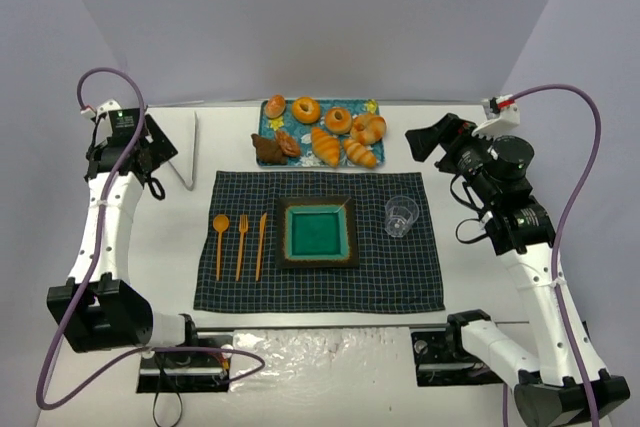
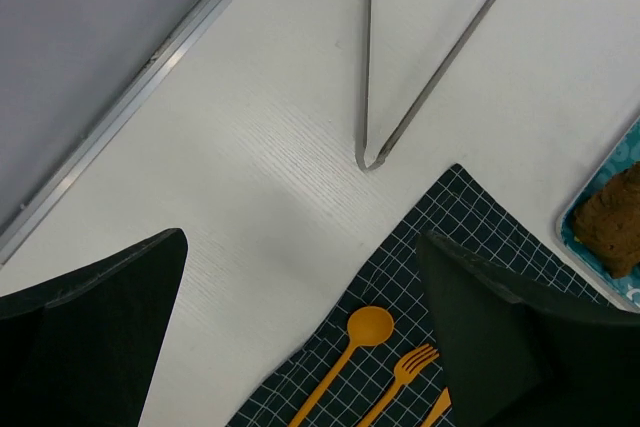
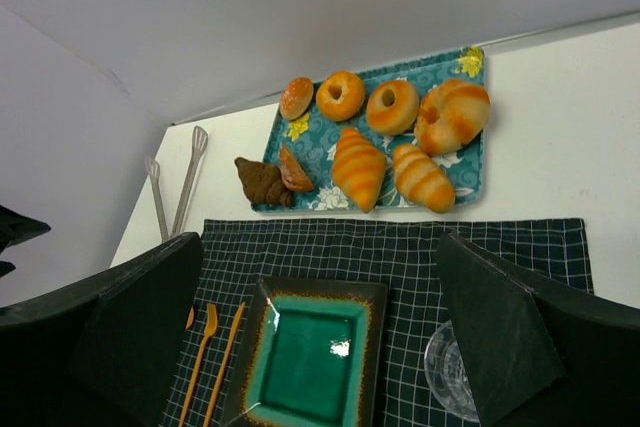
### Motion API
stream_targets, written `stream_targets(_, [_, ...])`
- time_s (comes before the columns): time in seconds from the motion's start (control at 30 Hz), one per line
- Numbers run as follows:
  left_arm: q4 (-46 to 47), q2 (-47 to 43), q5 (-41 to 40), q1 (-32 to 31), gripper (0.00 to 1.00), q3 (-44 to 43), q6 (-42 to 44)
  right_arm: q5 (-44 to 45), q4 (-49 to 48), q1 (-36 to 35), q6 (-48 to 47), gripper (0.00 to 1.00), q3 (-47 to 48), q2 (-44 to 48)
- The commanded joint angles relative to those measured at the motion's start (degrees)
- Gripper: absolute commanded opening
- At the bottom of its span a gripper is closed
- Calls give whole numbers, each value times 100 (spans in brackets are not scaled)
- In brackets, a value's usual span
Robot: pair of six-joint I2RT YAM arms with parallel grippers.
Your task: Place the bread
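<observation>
**Now: bread on the tray, both my end effectors wide and holding nothing**

Right now the bread (image 3: 262, 182) lies at the near-left corner of the tray (image 3: 468, 169), on the far side of the worktop (image 1: 170, 247). Its left end pokes over the tray's edge, and its right side touches a small reddish roll (image 3: 293, 169). Golden croissants (image 3: 357, 167) and ring pastries (image 3: 340, 95) fill the rest of the tray to the right.

My left end effector (image 2: 300, 238) hangs at the far left, well apart from the bread, its jaws spread wide with the worktop, part of the mat (image 2: 470, 217), and the spoon and fork seen between them. Just beyond it lie the tongs (image 2: 370, 147), untouched.

My right end effector (image 3: 320, 242) hangs at the far right, near the tray's right end. Its jaws are also wide, with nothing in them.

On the mat, near of the tray, stands a green plate (image 1: 285, 237) in the middle. A spoon (image 1: 220, 242), fork (image 1: 241, 242) and knife (image 1: 261, 242) lie side by side to its left, and a clear cup (image 1: 401, 216) stands to its right.
</observation>
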State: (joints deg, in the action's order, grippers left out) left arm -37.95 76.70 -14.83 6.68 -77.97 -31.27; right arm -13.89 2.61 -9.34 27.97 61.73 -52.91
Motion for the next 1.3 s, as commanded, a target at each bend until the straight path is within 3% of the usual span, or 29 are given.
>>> stream_targets(0.0, [906,427,256,87,97,-257,-229,57,-391,29,79,100,56,-58])
stream_targets(0.47, [1200,2518,1160,88,97,-1083,536,197,-393,29,-45,100,2,-199])
stream_targets(1.27, [1000,3612,1088,96,97,-1563,904,300,-445,29,-133,100,-162,-97])
